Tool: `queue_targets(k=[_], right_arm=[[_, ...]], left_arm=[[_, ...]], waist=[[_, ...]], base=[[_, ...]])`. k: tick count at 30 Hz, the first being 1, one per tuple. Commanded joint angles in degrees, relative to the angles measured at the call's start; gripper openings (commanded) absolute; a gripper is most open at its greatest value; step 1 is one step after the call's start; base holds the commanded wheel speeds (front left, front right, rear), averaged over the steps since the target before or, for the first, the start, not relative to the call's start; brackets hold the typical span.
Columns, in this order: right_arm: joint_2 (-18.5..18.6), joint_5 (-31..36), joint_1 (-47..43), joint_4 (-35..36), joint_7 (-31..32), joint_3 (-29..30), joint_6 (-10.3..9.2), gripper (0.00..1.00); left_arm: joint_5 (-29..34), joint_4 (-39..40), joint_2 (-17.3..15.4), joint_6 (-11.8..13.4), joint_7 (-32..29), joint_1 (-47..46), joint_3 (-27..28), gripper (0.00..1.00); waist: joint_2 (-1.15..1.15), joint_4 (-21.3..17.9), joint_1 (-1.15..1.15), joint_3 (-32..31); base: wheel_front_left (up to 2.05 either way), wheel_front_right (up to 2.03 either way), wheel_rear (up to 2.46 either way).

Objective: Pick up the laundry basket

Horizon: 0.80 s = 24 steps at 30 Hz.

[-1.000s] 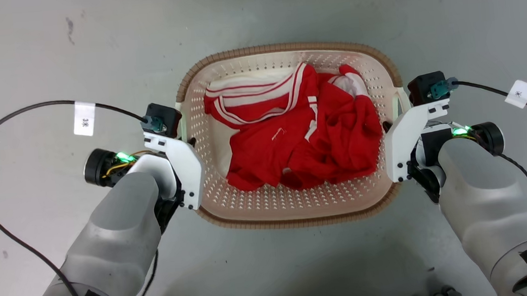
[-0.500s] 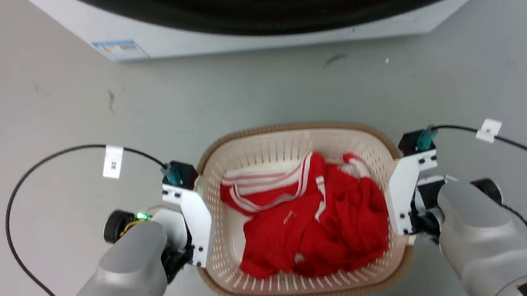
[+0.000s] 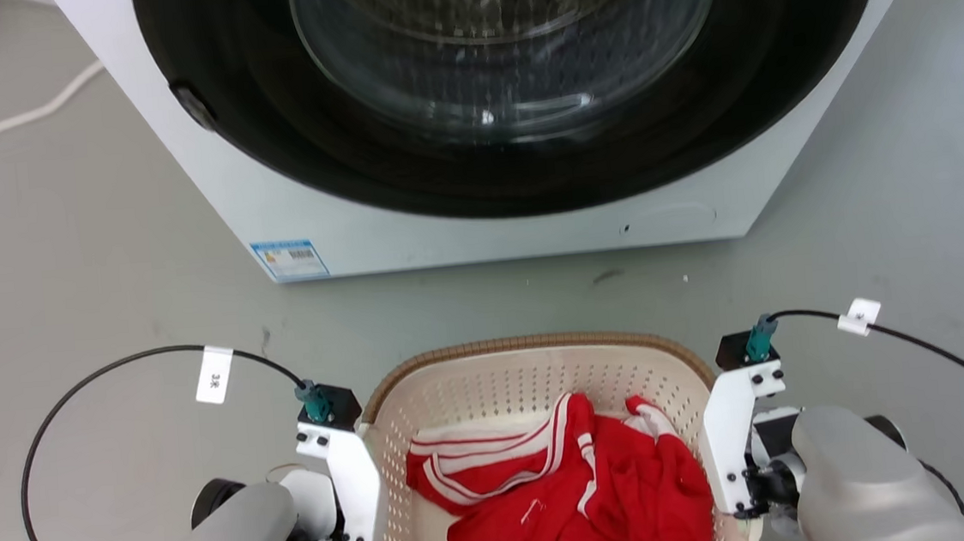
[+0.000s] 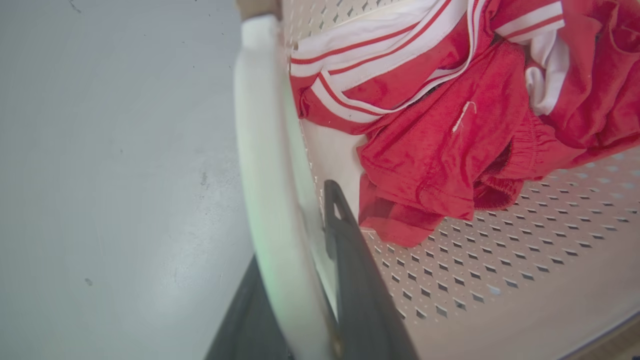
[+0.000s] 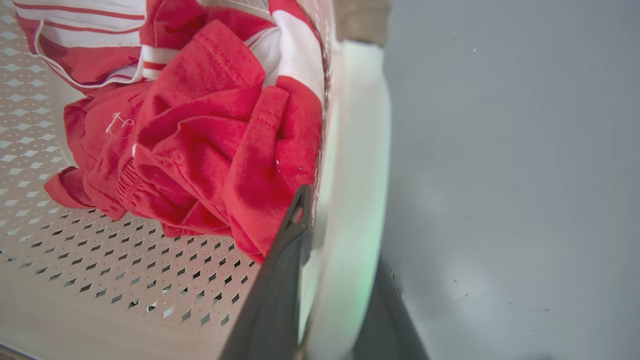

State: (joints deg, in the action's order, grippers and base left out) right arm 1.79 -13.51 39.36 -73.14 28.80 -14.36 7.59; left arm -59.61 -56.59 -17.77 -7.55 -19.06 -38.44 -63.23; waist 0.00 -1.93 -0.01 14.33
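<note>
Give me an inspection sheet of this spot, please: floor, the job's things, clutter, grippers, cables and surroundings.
Surface: grey floor, with a few small dark marks.
Job's things: laundry basket, cream with holes and a brown rim, holding red clothes with white stripes.
Clutter: nothing seen.
Grippers: left gripper shut on the basket's white handle, one finger inside the basket, one outside; right gripper likewise on the other handle.
Cables: a black tagged cable loops from each wrist; a white cord lies on the floor at the far left.
Surroundings: white washing machine beyond the basket, its round glass door facing it.
</note>
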Motion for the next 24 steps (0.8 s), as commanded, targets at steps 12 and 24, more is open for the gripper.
queue_targets(k=[12, 24], right_arm=[[2.0, -2.9, -6.5, 0.2, 3.0, -5.2, -0.18, 0.0], [2.0, -4.7, -7.9, 1.4, 5.1, -9.2, -0.17, 0.0]], left_arm=[[-4.9, -0.6, -2.8, 0.2, -3.3, 5.5, -3.2, 0.0], [-8.1, -2.0, -2.4, 0.2, -4.1, 7.8, -4.7, 0.0]], waist=[[0.0, -0.4, 0.01, -12.7], [0.0, -0.3, 0.01, -17.1]], base=[[0.0, 0.0, 0.0], [0.0, 0.0, 0.0]])
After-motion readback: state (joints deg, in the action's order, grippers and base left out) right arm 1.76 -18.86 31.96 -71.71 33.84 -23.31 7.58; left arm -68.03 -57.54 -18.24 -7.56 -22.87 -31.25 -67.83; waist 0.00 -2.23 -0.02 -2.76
